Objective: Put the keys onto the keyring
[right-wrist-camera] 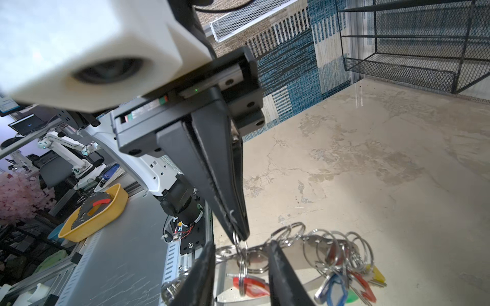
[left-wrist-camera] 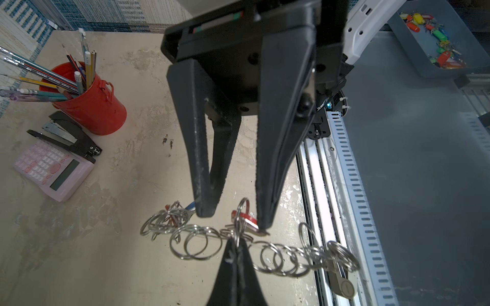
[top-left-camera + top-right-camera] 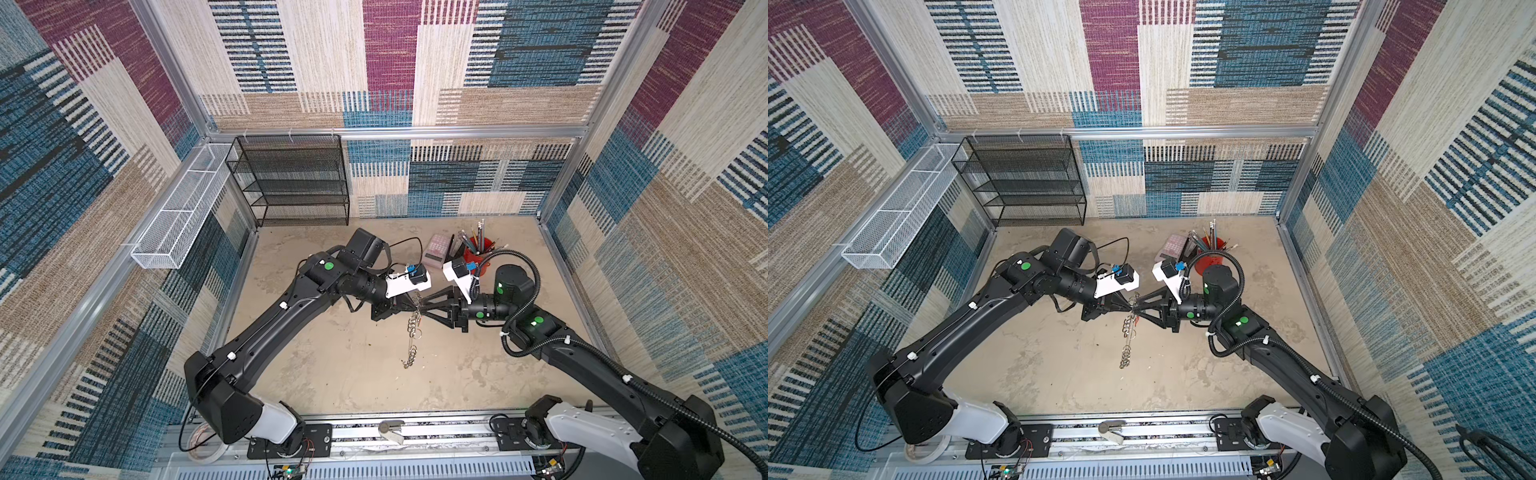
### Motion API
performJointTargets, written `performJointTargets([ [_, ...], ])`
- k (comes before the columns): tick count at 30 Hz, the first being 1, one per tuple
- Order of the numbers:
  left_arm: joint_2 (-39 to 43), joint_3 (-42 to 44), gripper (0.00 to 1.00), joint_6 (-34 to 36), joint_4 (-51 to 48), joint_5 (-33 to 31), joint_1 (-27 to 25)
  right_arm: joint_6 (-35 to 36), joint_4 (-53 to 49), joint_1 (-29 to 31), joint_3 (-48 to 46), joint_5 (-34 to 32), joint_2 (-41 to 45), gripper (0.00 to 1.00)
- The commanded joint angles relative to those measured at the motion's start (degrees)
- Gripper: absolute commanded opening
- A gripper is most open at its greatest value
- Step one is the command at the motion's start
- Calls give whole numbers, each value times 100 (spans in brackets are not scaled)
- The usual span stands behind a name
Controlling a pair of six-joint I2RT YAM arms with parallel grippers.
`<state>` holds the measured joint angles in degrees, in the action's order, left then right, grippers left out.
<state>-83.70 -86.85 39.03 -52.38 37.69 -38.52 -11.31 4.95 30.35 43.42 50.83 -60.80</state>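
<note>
The keyring [image 3: 411, 332] [image 3: 1127, 336], a grey band edged with silver split rings, trails from both grippers toward the front in both top views. My left gripper [image 2: 237, 239] [image 3: 415, 308] is shut on one split ring [image 1: 240, 242]. Facing it tip to tip, my right gripper [image 1: 242, 247] [image 3: 422, 310] stands open. A red-tagged key [image 1: 250, 286] [image 2: 245, 216] hangs from that ring between its fingers [image 2: 204, 209]. Keys with blue [image 1: 331, 288], red [image 1: 363, 287], yellow [image 1: 377, 274] and green [image 1: 350, 296] tags hang on rings further along the band.
A red pencil cup [image 3: 476, 253], pink calculator [image 3: 436, 249] and black stapler [image 2: 71, 135] stand at the back right. A black mesh shelf [image 3: 291, 183] and white wire basket [image 3: 178, 216] are at the back left. A grey tray [image 2: 413, 53] of tagged keys lies beyond the front rail.
</note>
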Motion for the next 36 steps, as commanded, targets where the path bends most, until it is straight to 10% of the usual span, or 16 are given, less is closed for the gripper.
performJointTargets([
  [1,99,115,0,-151,352,81,12,-126,256,-72,-36,-3,64,43],
  [8,231,268,0,-208,535,2,29,-209,300,-117,-82,218,11,42],
  [25,248,313,0,-299,689,56,107,-256,441,-117,-175,394,-128,0],
  [36,414,506,0,-697,1142,272,264,-292,480,-117,-281,346,-125,0],
])
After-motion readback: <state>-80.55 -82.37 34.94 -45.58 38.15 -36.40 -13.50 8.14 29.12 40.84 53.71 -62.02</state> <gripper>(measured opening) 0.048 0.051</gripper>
